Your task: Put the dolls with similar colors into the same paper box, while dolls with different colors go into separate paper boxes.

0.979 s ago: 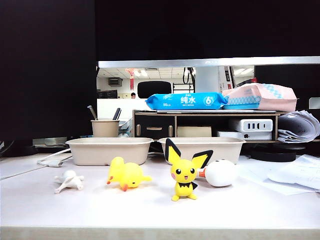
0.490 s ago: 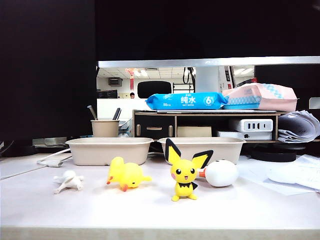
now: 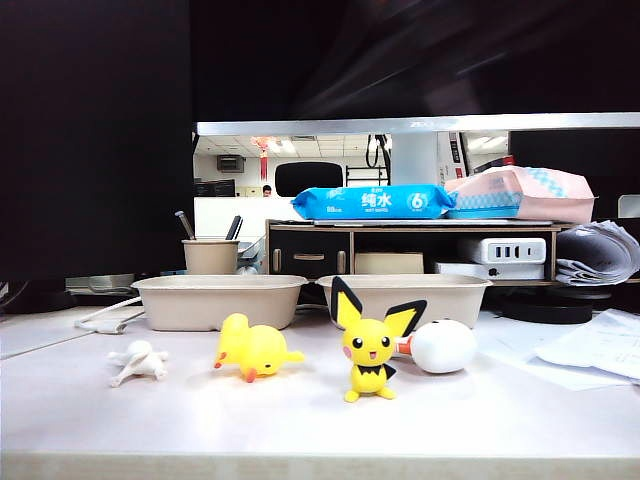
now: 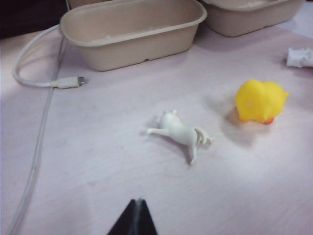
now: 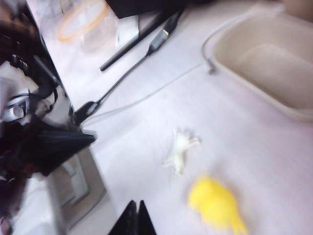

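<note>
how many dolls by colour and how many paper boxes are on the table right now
yellow dolls: 2 (mouse-like doll, duck-like doll)
white dolls: 2 (tiny limbed doll, round doll with orange part)
paper boxes: 2 (left box, right box), neither visibly holding a doll
total: 6

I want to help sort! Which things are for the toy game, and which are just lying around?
For the game: yellow mouse doll, yellow duck doll, tiny white doll, round white doll, two paper boxes.

Just lying around: pen cup, white cable, blue wipes pack.
</note>
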`<state>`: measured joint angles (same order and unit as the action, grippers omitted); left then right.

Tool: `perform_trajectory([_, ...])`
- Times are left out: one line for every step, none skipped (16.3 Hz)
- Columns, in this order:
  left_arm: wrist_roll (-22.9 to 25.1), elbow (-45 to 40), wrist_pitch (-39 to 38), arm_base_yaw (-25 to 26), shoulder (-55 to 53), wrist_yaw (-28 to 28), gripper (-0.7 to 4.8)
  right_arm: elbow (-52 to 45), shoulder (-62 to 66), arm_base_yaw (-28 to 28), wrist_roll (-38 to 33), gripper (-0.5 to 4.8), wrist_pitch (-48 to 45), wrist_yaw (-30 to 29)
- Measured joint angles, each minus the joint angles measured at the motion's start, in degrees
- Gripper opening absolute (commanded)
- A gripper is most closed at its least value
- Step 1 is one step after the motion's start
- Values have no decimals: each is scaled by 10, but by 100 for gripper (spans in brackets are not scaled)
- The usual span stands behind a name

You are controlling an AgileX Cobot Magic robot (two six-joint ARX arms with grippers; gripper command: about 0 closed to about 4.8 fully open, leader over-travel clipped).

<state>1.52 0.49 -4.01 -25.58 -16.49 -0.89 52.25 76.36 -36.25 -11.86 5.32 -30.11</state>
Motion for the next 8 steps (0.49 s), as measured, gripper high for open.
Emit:
perform_trajectory([0, 0, -1, 0, 0, 0, -5, 45, 58, -17, 2, 27, 20, 0])
perform_trajectory([0, 0, 0, 0, 0, 0, -5, 93, 120, -31, 2, 122, 34, 2])
perform_trajectory([0, 0, -1, 0, 0, 0, -5, 152, 190, -49, 6, 194, 53, 7])
perform_trajectory([0, 0, 0, 0, 0, 0, -5, 203, 245, -71, 11, 220, 85, 19])
perform_trajectory([0, 0, -1, 0, 0, 0, -5, 245, 282, -90, 13, 242, 117, 44])
perform_trajectory([0, 0, -1, 0, 0, 0, -5, 272, 308, -104, 19, 274, 128, 72])
perform_trajectory([0, 0, -1, 0, 0, 0, -5, 291, 330, -118, 30, 290, 140, 103])
perform_trajectory([0, 0, -1, 0, 0, 0, -5, 308, 351, -136, 44, 298, 159, 139])
